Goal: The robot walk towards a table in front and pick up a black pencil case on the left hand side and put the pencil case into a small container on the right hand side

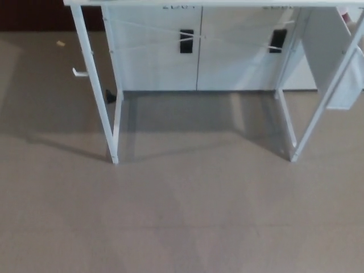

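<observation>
Neither hand is in view, so finger state cannot be told; only the table (94,91) legs stand ahead on bare floor (182,216), pencil case unseen.

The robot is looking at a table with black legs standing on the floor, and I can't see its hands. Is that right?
Almost. The head view shows the table's legs are white, not black. They do stand on the floor, and neither of the robot's hands is in view.
</observation>
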Tool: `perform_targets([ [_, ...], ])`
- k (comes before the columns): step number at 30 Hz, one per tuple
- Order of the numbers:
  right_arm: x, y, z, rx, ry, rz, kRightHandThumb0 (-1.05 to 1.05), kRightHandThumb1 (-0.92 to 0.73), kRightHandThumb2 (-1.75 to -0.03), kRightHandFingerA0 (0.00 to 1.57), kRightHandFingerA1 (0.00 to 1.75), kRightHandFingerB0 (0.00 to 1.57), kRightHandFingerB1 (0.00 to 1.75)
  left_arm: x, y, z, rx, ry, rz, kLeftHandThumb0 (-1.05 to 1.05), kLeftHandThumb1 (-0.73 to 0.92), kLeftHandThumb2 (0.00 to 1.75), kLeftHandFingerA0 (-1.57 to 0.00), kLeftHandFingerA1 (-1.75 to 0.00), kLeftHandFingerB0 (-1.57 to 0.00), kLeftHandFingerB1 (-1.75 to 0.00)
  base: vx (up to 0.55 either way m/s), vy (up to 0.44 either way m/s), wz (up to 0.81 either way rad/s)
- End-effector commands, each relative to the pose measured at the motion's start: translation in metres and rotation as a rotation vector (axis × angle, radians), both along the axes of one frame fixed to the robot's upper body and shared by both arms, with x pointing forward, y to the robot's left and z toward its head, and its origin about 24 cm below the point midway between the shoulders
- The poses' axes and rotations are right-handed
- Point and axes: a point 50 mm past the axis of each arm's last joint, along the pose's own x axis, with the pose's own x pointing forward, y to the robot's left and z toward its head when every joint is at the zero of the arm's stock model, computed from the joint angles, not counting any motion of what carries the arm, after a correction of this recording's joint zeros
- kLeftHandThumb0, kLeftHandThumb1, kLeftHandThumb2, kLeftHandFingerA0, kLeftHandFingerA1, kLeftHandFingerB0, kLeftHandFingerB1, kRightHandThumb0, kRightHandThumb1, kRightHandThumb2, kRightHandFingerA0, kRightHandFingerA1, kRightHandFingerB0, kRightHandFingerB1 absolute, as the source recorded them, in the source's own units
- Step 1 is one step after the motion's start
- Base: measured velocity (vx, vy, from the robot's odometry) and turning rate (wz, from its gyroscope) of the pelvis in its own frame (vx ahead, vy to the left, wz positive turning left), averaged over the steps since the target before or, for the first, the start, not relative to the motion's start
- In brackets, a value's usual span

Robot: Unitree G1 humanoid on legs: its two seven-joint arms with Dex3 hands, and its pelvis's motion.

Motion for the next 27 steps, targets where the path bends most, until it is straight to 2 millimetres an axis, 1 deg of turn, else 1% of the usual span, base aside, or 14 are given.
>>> perform_targets([
  [1,-0.0024,-0.005,0.0016,-0.021,-0.004,-0.009,-0.56,-0.48,-0.56,0.9,0.55,0.63,0.48,-0.0018,0.0023,0.0001,0.007,0.004,-0.006,-0.24,0.53,0.55,-0.29,-0.4,-0.25,-0.31,0.32,-0.152,0.17],
  [4,-0.0031,-0.0045,0.0011,-0.01,-0.004,-0.02,-0.55,-0.48,-0.56,0.9,0.55,0.64,0.48,-0.0025,0.0022,0.0006,0.012,0.009,-0.015,-0.25,0.54,0.56,-0.28,-0.39,-0.24,-0.31,0.32,-0.199,0.56],
  [6,-0.0031,-0.0049,0.0011,-0.024,0.004,-0.006,-0.57,-0.49,-0.56,0.88,0.54,0.63,0.46,-0.0026,0.002,0.0007,0.01,0.006,-0.016,-0.24,0.53,0.56,-0.28,-0.4,-0.25,-0.31,0.27,-0.18,0.04],
  [7,-0.0025,-0.005,0.0013,-0.02,0.002,-0.01,-0.57,-0.49,-0.56,0.88,0.55,0.63,0.47,-0.0022,0.0017,0.0007,0.022,0.004,-0.021,-0.3,0.49,0.61,-0.27,-0.44,-0.26,-0.36,0.18,-0.113,0.01],
  [10,-0.0028,-0.0052,0.0009,-0.012,0.007,-0.02,-0.57,-0.48,-0.55,0.87,0.54,0.61,0.47,-0.0019,0.0018,0.0001,0.008,0.007,-0.015,-0.29,0.51,0.61,-0.24,-0.42,-0.25,-0.35,0.22,-0.049,-0.06],
  [13,-0.0028,-0.0053,0.001,-0.012,0.006,-0.019,-0.54,-0.49,-0.56,0.87,0.55,0.61,0.47,-0.0019,0.0025,-0.0002,0.013,0.009,-0.022,-0.29,0.5,0.62,-0.24,-0.42,-0.24,-0.36,0.22,0.052,-0.11],
  [14,-0.0028,-0.0054,0.0011,-0.014,0.006,-0.015,-0.55,-0.49,-0.55,0.87,0.54,0.61,0.46,-0.0018,0.0025,-0.0003,0.016,0.012,-0.022,-0.25,0.54,0.56,-0.29,-0.4,-0.25,-0.31,0.16,0.111,-0.05],
  [15,-0.0011,-0.0051,0.0015,-0.015,0.002,-0.012,-0.55,-0.5,-0.55,0.87,0.54,0.61,0.46,0.0,0.0027,0.0002,0.021,0.009,-0.021,-0.3,0.51,0.61,-0.26,-0.42,-0.26,-0.35,0.25,0.152,-0.08],
  [17,-0.0005,-0.005,0.0017,-0.015,0.0,-0.011,-0.55,-0.49,-0.56,0.87,0.54,0.6,0.47,0.0004,0.0027,0.0004,0.02,0.007,-0.017,-0.3,0.5,0.6,-0.26,-0.42,-0.26,-0.35,0.31,0.18,0.27],
  [20,-0.0005,-0.0056,0.002,-0.018,-0.003,-0.015,-0.55,-0.48,-0.56,0.88,0.53,0.62,0.46,0.0022,0.002,0.0008,0.015,0.004,-0.014,-0.3,0.5,0.61,-0.26,-0.42,-0.27,-0.35,0.27,0.223,-0.21],
  [21,-0.0005,-0.0054,0.002,-0.019,-0.005,-0.013,-0.56,-0.48,-0.56,0.89,0.53,0.63,0.46,0.0026,0.0014,0.0007,0.015,0.004,-0.014,-0.23,0.54,0.56,-0.29,-0.4,-0.27,-0.31,0.27,0.117,0.09],
  [23,-0.0015,-0.0048,0.0015,-0.018,-0.003,-0.016,-0.55,-0.48,-0.56,0.9,0.53,0.64,0.46,0.0016,0.0019,0.0004,0.012,0.004,-0.012,-0.23,0.54,0.56,-0.3,-0.41,-0.28,-0.32,0.2,0.076,0.03],
  [24,-0.0022,-0.0049,0.0013,-0.014,-0.002,-0.019,-0.54,-0.48,-0.56,0.9,0.54,0.63,0.47,0.0008,0.002,0.0002,0.006,0.003,-0.019,-0.24,0.55,0.56,-0.28,-0.42,-0.25,-0.31,0.23,0.036,0.13],
  [27,-0.0019,-0.005,0.0013,-0.016,0.002,-0.01,-0.54,-0.5,-0.56,0.87,0.54,0.62,0.47,0.0005,0.0019,0.0005,0.022,0.009,-0.029,-0.25,0.54,0.56,-0.29,-0.41,-0.27,-0.31,0.22,-0.013,0.09],
])
